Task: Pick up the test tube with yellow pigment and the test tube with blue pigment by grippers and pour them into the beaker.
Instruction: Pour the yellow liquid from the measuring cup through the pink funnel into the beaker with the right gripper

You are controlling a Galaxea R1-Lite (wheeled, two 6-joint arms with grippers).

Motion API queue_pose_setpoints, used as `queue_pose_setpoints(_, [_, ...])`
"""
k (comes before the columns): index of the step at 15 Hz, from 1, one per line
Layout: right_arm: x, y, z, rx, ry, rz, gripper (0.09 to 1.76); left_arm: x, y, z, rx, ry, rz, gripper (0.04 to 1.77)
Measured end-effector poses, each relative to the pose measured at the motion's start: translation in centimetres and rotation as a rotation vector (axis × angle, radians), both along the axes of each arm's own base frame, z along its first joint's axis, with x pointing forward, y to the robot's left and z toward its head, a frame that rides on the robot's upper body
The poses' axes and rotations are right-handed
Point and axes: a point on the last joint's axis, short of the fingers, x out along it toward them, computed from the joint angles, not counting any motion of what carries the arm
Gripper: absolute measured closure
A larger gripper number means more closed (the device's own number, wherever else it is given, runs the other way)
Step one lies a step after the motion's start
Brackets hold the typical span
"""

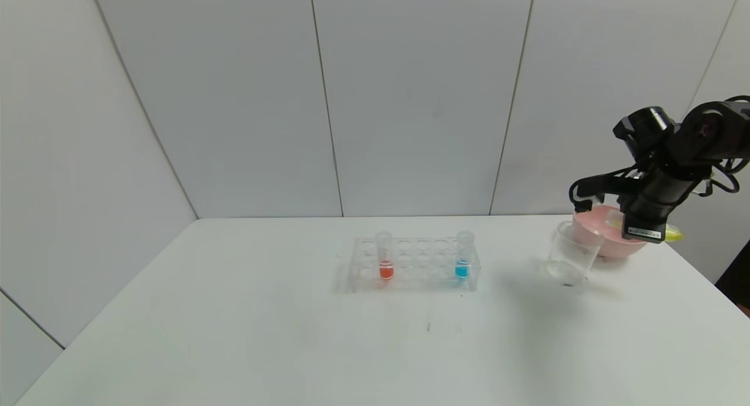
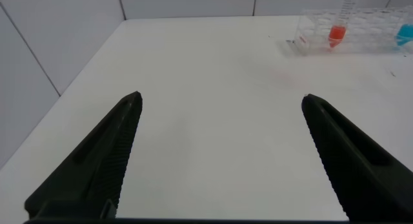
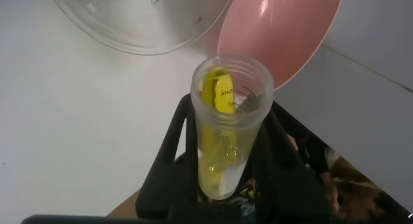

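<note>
The right gripper (image 3: 222,153), far right above the table, is clamped on the test tube with yellow pigment (image 3: 226,121), tilted near the beaker (image 1: 571,251) and the pink bowl (image 1: 606,236). The tube looks light, rigid, slick and breakable; a mid-wall hold suits it. The test tube with blue pigment (image 1: 463,262) stands in the clear rack (image 1: 413,264) mid-table, an orange-red tube (image 1: 385,262) at its left end. The left gripper (image 2: 219,159) hovers, fingers spread, at the near left. White table (image 1: 263,335), grey panelled walls.

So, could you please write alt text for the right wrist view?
The right gripper clamps the test tube with yellow pigment, its open mouth pointing toward the clear beaker and the pink bowl on the white table.
</note>
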Motion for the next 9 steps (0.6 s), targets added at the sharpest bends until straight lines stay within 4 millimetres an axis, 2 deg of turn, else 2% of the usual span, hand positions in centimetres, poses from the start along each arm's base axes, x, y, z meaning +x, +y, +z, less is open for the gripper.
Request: queue_pose_setpoints(9, [0.5,1.1,-0.4,-0.096,0.006,0.027,1.32,0.0,0.0,0.0,0.0,0.0,0.0,0.05])
